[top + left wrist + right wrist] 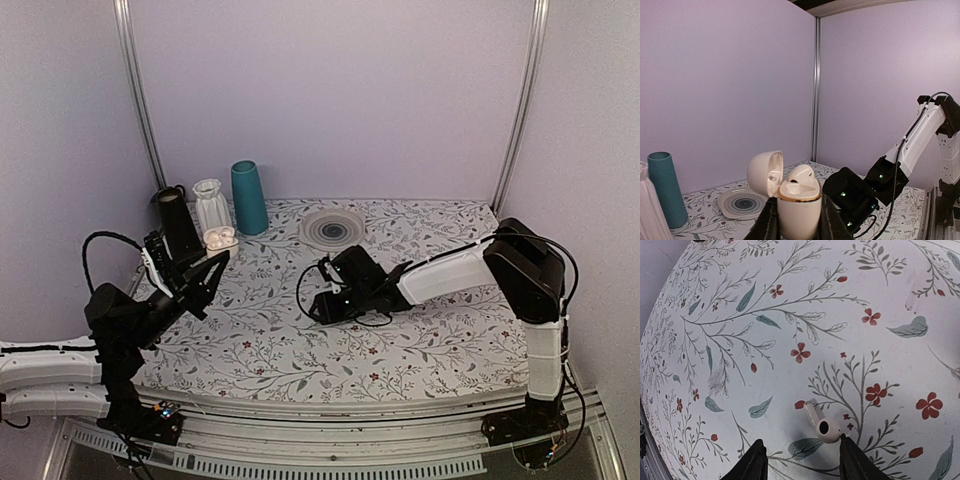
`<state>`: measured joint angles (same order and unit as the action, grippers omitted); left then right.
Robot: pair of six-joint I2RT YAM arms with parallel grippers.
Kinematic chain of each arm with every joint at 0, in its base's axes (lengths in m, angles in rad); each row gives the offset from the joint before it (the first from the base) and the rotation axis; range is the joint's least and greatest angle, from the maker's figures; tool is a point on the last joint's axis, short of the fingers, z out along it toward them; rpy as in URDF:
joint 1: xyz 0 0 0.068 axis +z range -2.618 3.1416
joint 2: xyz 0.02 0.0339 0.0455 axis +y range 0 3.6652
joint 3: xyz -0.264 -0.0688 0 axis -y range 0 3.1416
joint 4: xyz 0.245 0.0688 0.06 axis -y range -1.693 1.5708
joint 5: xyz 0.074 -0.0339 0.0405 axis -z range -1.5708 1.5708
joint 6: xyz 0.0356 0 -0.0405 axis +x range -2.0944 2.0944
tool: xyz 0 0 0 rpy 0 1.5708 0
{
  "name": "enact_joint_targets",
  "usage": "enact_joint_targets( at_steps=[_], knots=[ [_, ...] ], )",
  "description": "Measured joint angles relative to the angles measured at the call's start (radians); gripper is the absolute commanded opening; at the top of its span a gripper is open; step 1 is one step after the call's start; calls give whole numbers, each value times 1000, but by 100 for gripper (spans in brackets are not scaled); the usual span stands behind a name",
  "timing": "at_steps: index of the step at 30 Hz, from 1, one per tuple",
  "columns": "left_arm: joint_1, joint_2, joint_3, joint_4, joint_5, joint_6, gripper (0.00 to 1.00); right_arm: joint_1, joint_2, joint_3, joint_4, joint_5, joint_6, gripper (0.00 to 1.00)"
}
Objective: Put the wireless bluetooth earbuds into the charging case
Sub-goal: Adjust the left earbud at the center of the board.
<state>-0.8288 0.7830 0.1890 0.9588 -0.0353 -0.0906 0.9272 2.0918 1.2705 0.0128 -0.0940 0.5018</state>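
Right wrist, earbud (822, 425) just ahead of right tool (801, 460), charging case (799, 212) in left tool (799, 224)

Soft, even light falls from above in all three views and tints the walls (330, 90) pale lavender. In the overhead view the patterned tablecloth (420, 340) is moderately bright, with a faint, diffuse shadow under the right arm (445, 275) (its edge melts into the print). In the left wrist view the glossy charging case (799, 212) is sharp and carries mild highlights. In the right wrist view the earbud (826, 429) throws a soft grey shadow to its left. There the cloth's border curves with the wide lens, and the fingers (754, 465) of the right gripper (801, 462) are dark and blurred.
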Motion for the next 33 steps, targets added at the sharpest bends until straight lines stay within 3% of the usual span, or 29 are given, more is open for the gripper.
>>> enact_joint_targets(
  at_steps=[16,23,33],
  knots=[
    [0,-1,0,0,-1,0,0,40,-12,15,-52,-11,-7,49],
    [0,-4,0,0,-3,0,0,27,-25,19,-76,40,-93,48],
    [2,-5,0,-2,-3,0,0,21,-24,92,-118,85,-264,37]
  ],
)
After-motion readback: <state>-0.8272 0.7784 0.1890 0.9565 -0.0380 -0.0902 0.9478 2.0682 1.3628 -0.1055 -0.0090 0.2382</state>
